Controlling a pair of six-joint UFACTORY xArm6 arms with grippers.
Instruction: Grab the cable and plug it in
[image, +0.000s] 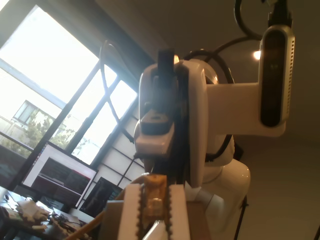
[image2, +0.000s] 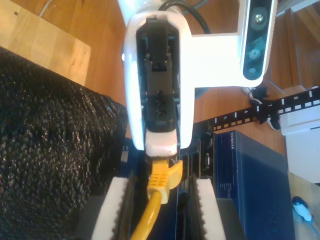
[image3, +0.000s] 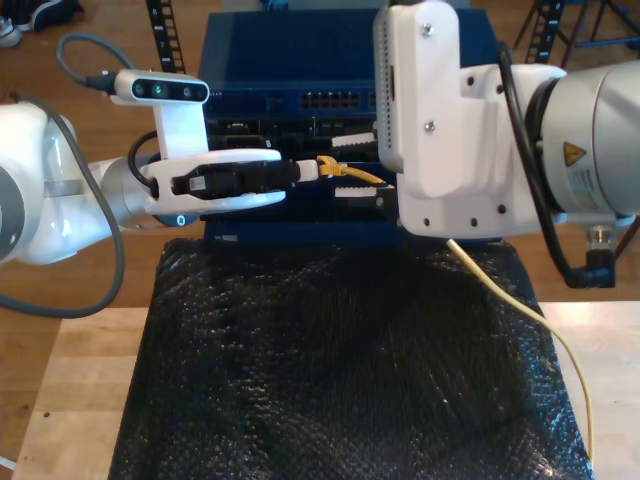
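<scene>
- My first gripper (image: 154, 210) clenched the clear plug at the tip of the cable (image3: 345, 169).
- My second gripper (image2: 161, 210) straddled the yellow cable behind its boot; whether its jaws pinched it, I couldn't tell.
- The plug hung before the blue switch (image3: 300, 60): squaring it with a port first would probably serve best.

bubble wrap sheet (image3: 340, 370) on wooden table (image3: 70, 390); network switch (image3: 300, 60) behind it; cable (image3: 345, 168) runs between the arms, before the switch.
</scene>
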